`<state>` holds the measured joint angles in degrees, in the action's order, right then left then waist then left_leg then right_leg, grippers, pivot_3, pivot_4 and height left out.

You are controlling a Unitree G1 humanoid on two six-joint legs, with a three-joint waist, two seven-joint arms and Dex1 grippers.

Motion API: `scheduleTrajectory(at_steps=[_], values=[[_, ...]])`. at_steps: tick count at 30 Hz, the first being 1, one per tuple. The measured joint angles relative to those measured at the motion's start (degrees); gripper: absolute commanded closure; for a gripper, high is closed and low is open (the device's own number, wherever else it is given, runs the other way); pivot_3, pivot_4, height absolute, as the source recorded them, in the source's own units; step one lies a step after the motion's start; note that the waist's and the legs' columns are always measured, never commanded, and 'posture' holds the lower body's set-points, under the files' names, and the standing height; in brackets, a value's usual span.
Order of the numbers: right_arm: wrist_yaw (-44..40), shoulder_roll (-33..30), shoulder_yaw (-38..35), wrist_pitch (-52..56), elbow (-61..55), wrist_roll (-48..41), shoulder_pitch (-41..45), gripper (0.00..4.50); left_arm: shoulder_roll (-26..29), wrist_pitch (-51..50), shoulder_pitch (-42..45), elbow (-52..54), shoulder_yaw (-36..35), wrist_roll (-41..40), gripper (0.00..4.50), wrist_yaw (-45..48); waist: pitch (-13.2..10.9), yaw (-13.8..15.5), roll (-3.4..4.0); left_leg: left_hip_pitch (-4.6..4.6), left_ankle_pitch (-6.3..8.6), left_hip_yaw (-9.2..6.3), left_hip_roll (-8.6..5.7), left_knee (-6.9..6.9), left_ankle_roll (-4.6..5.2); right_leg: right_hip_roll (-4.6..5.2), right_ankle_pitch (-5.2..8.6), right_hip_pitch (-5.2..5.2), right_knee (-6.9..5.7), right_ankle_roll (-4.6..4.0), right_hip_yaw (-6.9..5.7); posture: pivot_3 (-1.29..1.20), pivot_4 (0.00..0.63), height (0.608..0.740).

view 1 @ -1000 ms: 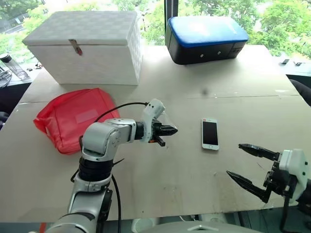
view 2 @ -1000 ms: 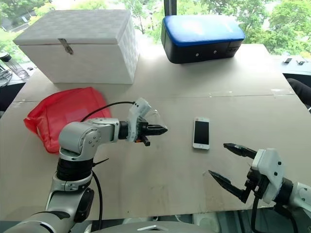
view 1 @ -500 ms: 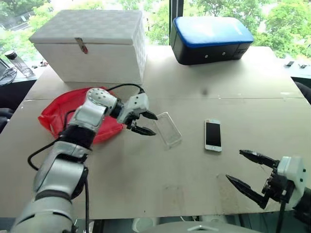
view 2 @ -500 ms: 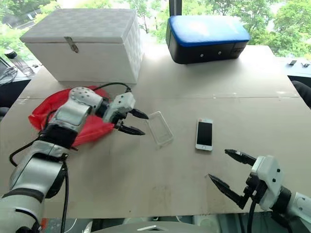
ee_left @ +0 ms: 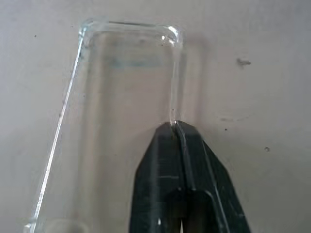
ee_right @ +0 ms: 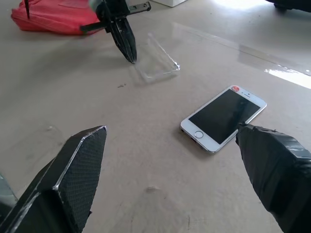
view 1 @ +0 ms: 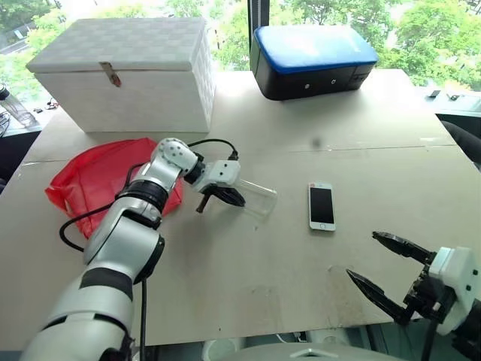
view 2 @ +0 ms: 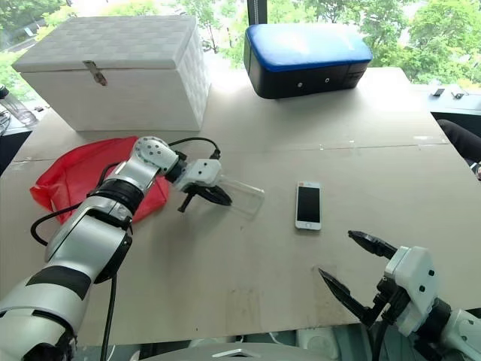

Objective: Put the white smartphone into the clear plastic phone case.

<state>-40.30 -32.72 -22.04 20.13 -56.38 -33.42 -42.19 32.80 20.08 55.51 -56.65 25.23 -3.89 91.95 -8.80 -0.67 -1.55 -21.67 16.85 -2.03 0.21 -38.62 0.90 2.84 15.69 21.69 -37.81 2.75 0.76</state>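
Pinching the rim of the clear plastic phone case [view 1: 252,199], the left hand [view 1: 225,197] has its two black fingers [ee_left: 180,160] pressed together on one long edge, near its middle; the case sits tilted, far end on the surface [view 1: 248,278], held edge lifted, likely so it stays put and open-side up for loading. Left of that arm lies a red pouch [view 1: 94,180], partly under the forearm, with a white box [view 1: 128,71] behind it at the far edge. Right of the case, well apart from it, the white smartphone [view 1: 322,206] lies flat, screen up, untouched, lengthwise toward the robot. Behind it, far across the surface, a blue-topped black case [view 1: 312,60] stands clear of the work. Farthest right, the right hand [view 1: 385,263] hovers near the front edge with fingers spread wide, nothing between them; the right wrist view looks across at the phone, so it seems lined up to fetch it. Judgement: the phone pickup comes next, insertion not yet begun. Risk: a thin rim grip could slip or flex the case when the phone presses in.
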Motion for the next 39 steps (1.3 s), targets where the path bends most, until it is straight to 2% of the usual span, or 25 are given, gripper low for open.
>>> scheduleTrajectory(at_steps=[4, 5, 9, 13, 19, 24, 26, 27, 30, 31, 32, 33, 35, 39], values=[[0.96, -0.98, 1.24, 1.12, 0.88, 0.21, 3.02, 0.00, 3.37, -22.17, -11.52, 21.26, -5.32, -3.83, 4.46, -4.90, 0.00, -0.19, 0.03, -0.03, 0.00, 0.00, 0.08, 0.00, 0.00, 0.02, 0.00, 0.02, 0.02, 0.00, 0.04, 0.00, 0.150, 0.740], [1.10, -1.67, 1.54, 1.82, 1.69, 0.21, 4.88, 0.00, 4.91, -32.32, -16.37, 32.08, -6.85, -5.87, 4.46, -7.48, 0.00, -0.14, 0.04, -0.07, 0.00, 0.00, 0.09, -0.01, 0.00, 0.04, 0.00, 0.04, 0.04, 0.00, 0.04, 0.00, 0.150, 0.740], [2.89, -2.83, 3.23, 3.68, 5.36, 1.00, 11.29, 0.00, 5.45, -55.94, -24.74, 55.50, -9.44, -11.95, 4.46, -16.07, -0.03, 0.37, 0.04, -0.11, 0.00, -0.07, 0.07, -0.08, 0.00, 0.16, 0.00, 0.02, 0.04, 0.00, 0.09, 0.00, 0.150, 0.740], [5.52, -3.40, 5.70, 6.06, 8.00, 3.23, 16.83, 0.00, 3.82, -67.43, -27.94, 67.07, -10.09, -13.79, 4.46, -24.84, -0.01, 0.88, 0.06, 0.00, 0.00, -0.07, 0.04, -0.08, 0.00, 0.05, 0.00, -0.01, -0.06, -0.01, 0.02, 0.00, 0.150, 0.740], [10.68, -4.79, 9.62, 15.72, 9.20, 4.22, 21.88, 0.00, -0.51, -68.69, -28.31, 67.59, -7.48, -12.53, 4.46, -32.87, -0.01, 1.15, 0.05, -0.04, 0.00, -0.02, 0.00, -0.09, 0.00, 0.04, 0.00, 0.01, -0.01, -0.01, 0.04, 0.00, 0.150, 0.740], [14.93, -2.10, 10.48, 20.25, 10.95, 3.05, 25.34, 0.00, 0.63, -61.06, -27.97, 65.18, -4.27, -9.57, 4.46, -32.17, -0.01, 1.27, 0.07, -0.05, -0.01, 0.01, 0.00, -0.07, -0.01, 0.04, 0.00, 0.05, 0.01, -0.02, 0.07, 0.00, 0.150, 0.740], [16.27, -1.14, 11.43, 21.37, 11.55, 3.42, 25.99, 0.00, 1.89, -56.91, -28.00, 63.83, -3.87, -8.72, 3.95, -29.97, -0.02, 1.25, 0.07, -0.05, -0.01, 0.02, 0.00, -0.06, -0.01, 0.03, 0.00, 0.05, 0.02, -0.02, 0.07, 0.00, 0.150, 0.740], [17.21, -0.46, 12.28, 22.36, 11.70, 3.52, 26.68, 0.00, 2.47, -54.44, -27.99, 62.79, -3.81, -8.46, 3.83, -28.72, -0.01, 1.24, 0.09, -0.03, -0.01, 0.03, 0.00, -0.05, -0.01, 0.04, 0.00, 0.05, 0.01, -0.02, 0.08, 0.00, 0.150, 0.740], [18.21, 0.14, 13.23, 23.39, 12.12, 3.62, 27.46, 0.00, 2.88, -51.60, -27.97, 61.70, -3.76, -7.58, 2.99, -27.31, -0.03, 1.30, 0.11, -0.04, 0.00, 0.04, -0.01, -0.05, -0.01, 0.05, 0.00, 0.05, 0.01, -0.02, 0.08, 0.00, 0.150, 0.740], [18.35, 0.13, 13.32, 23.48, 12.16, 3.69, 27.56, 0.00, 2.96, -50.97, -27.98, 61.54, -3.75, -7.46, 2.52, -27.06, -0.03, 1.39, 0.11, -0.06, 0.00, 0.02, -0.01, -0.05, 0.00, 0.05, 0.00, 0.04, 0.02, -0.02, 0.06, 0.00, 0.150, 0.740], [21.20, 2.60, 17.56, 24.55, 14.23, 6.13, 32.51, 0.00, 3.43, -46.41, -28.33, 60.27, -4.91, -7.77, 2.22, -25.78, -0.01, 1.11, 0.07, -0.04, 0.00, 0.04, 0.00, -0.06, 0.00, 0.03, 0.00, 0.06, 0.01, -0.02, 0.08, 0.00, 0.150, 0.740], [23.47, 4.63, 22.16, 25.24, 17.19, 8.64, 37.14, 0.00, 3.81, -45.67, -29.60, 62.14, -7.75, -10.96, 2.22, -23.93, -0.02, 0.24, 0.08, -0.05, -0.01, 0.05, 0.04, -0.05, -0.01, 0.03, -0.01, 0.08, -0.01, -0.03, 0.10, 0.00, 0.150, 0.740], [26.01, 6.69, 26.02, 27.33, 20.30, 11.00, 41.19, 0.00, 5.58, -46.08, -32.42, 67.12, -12.75, -16.16, 2.22, -22.11, -0.03, -0.08, 0.10, -0.08, -0.01, 0.03, 0.06, 0.03, -0.03, 0.05, 0.00, 0.17, 0.00, -0.04, 0.10, 0.00, 0.150, 0.740], [29.28, 10.43, 27.41, 30.70, 24.04, 12.90, 45.45, 0.00, 4.37, -44.34, -39.25, 73.37, -21.75, -21.52, 2.22, -24.64, -0.03, 0.01, 0.10, -0.17, -0.03, 0.05, 0.03, 0.11, -0.05, 0.14, 0.00, 0.26, 0.12, -0.03, 0.11, 0.00, 0.150, 0.740]])
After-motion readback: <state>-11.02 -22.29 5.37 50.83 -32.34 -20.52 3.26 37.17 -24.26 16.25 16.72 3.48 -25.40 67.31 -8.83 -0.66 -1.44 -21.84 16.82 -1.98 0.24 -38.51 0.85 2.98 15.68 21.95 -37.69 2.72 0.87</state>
